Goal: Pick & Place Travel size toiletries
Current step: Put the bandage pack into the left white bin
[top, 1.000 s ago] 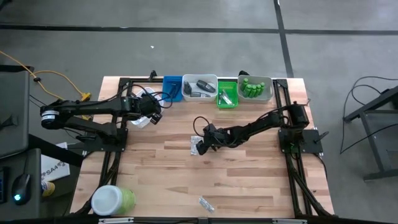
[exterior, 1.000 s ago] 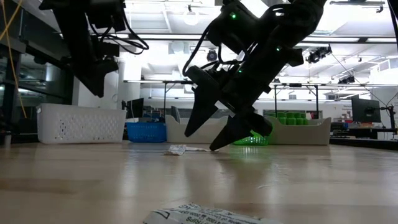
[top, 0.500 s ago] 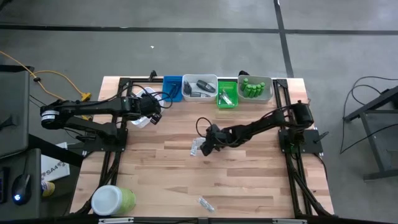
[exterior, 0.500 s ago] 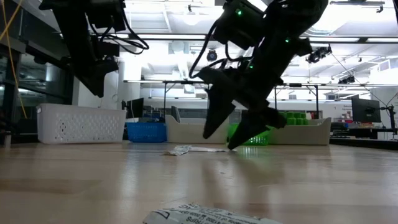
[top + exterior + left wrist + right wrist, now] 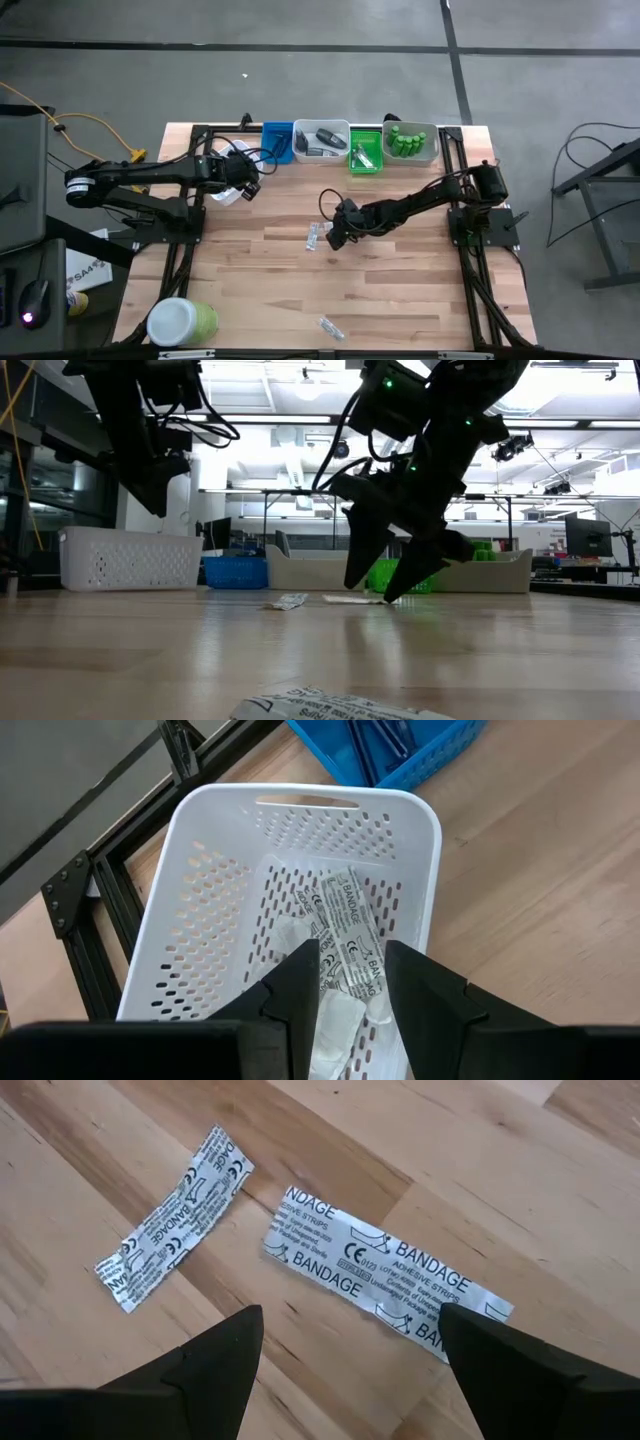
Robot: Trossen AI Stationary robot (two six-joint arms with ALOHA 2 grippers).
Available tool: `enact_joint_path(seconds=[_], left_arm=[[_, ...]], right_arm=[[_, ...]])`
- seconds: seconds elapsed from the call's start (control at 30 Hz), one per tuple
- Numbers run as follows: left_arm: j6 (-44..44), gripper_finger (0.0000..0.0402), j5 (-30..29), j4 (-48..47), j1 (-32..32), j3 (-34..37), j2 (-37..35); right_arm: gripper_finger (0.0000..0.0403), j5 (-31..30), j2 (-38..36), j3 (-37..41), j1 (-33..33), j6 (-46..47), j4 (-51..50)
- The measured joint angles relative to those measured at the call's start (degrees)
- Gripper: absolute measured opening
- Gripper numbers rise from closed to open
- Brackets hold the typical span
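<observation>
**Right gripper poised over two flat bandage sachets mid-counter**

I have the right gripper (image 5: 333, 237) spread wide and empty, hanging just above the wood near the middle of the counter (image 5: 400, 300). In the right wrist view the longer bandage sachet (image 5: 385, 1287) lies flat between my two fingers, a little ahead of the tips, with the shorter sachet (image 5: 175, 1215) just beside it, apart and angled away. From above, the pair shows as a pale scrap just to the left of the gripper.

I judge these sachets to be nearly weightless, thin and floppy, with a slick printed wrapper and no height to speak of. A pinch from above will likely need the fingertips pressed right to the wood, closing across the narrow width near the middle of the strip; an end grip would let it droop or slip.

A third sachet (image 5: 328, 326) lies alone near the front edge.

My left gripper (image 5: 345, 982) waits over the white basket (image 5: 420, 840) at the back left, partly closed, holding nothing I can see.
</observation>
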State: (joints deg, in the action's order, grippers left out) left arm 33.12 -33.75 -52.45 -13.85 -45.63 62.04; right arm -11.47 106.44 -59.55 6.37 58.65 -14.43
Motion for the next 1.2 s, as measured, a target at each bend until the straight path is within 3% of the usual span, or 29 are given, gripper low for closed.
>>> enact_joint_path(seconds=[0.5, 0.63, 0.9, 1.03, 1.2], left_arm=[[0.1, 0.0116, 0.0, 0.0, 0.0, 0.0, 0.0], [0.1, 0.0116, 0.0, 0.0, 0.0, 0.0, 0.0], [0.1, 0.0116, 0.2, 0.0, 0.0, 0.0, 0.0], [0.1, 0.0116, 0.2, 0.1, 0.0, 0.0, 0.0], [0.1, 0.0116, 0.2, 0.1, 0.0, 0.0, 0.0]], right_arm=[[0.0298, -1.4, -4.5, -0.1, 0.2, -0.3, -0.9], [0.0298, -6.5, -6.3, -0.1, 1.5, 0.3, -2.0], [0.0298, -24.9, -6.0, -0.2, 7.1, 5.5, -1.6], [0.0298, -28.9, -5.0, -0.1, 9.0, 8.6, -1.8], [0.0298, -29.1, -3.7, -0.2, 9.7, 10.6, -1.8]])
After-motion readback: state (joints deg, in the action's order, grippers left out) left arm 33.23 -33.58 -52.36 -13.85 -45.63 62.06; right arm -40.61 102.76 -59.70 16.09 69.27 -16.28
